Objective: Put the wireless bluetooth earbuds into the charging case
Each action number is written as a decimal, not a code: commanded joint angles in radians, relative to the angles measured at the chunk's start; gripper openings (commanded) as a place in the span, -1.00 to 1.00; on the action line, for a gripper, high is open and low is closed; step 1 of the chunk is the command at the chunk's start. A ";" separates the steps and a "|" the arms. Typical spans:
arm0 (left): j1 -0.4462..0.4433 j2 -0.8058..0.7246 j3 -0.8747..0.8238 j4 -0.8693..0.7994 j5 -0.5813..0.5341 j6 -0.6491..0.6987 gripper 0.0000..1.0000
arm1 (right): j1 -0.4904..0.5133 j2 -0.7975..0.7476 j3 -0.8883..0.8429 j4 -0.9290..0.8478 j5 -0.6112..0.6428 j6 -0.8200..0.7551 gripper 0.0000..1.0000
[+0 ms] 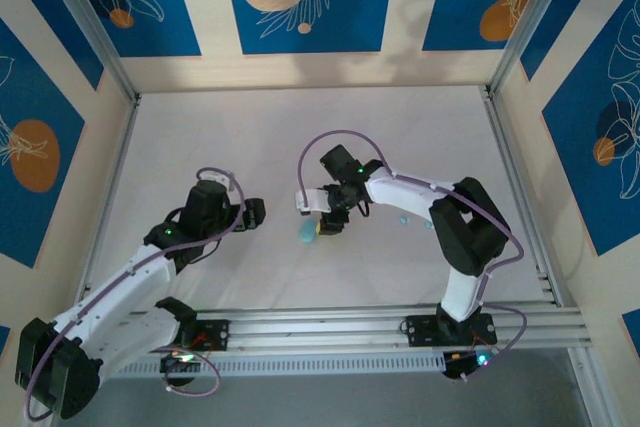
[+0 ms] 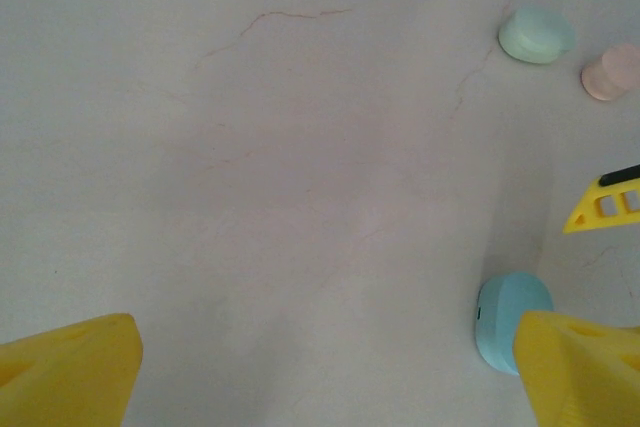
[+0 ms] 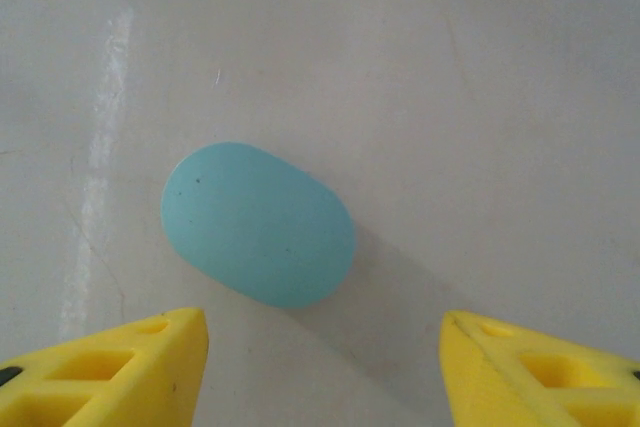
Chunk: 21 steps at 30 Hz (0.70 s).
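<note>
A light blue pebble-shaped charging case [image 3: 258, 224] lies shut on the white table, also seen from above [image 1: 306, 234] and from the left wrist [image 2: 508, 319]. My right gripper [image 3: 325, 367] hovers over it, open, the case just beyond its yellow fingertips and nothing between them. In the top view the right gripper [image 1: 323, 222] is right beside the case. My left gripper [image 2: 325, 377] is open and holds nothing; it sits left of the case [image 1: 255, 212]. The earbuds show as small light blue spots beside my right forearm in the top view.
A mint pebble-shaped case [image 2: 536, 34] and a pink one [image 2: 610, 72] lie further right on the table; the small light blue earbuds show beside the right forearm. Patterned walls and metal posts enclose the table.
</note>
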<state>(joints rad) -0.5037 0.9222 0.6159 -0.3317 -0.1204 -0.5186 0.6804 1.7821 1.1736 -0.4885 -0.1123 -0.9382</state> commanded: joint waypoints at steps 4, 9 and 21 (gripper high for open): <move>0.014 0.004 0.008 0.015 0.018 -0.010 0.89 | 0.014 0.031 -0.037 0.012 0.014 0.013 0.25; 0.016 0.001 0.012 0.006 0.015 -0.005 0.89 | 0.038 0.077 -0.020 0.013 0.039 0.039 0.25; 0.019 -0.003 0.013 0.002 0.011 -0.010 0.90 | 0.092 0.128 0.036 0.047 0.011 0.092 0.25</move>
<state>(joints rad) -0.4992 0.9249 0.6159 -0.3294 -0.1127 -0.5186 0.7609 1.8858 1.1809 -0.4538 -0.0635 -0.8696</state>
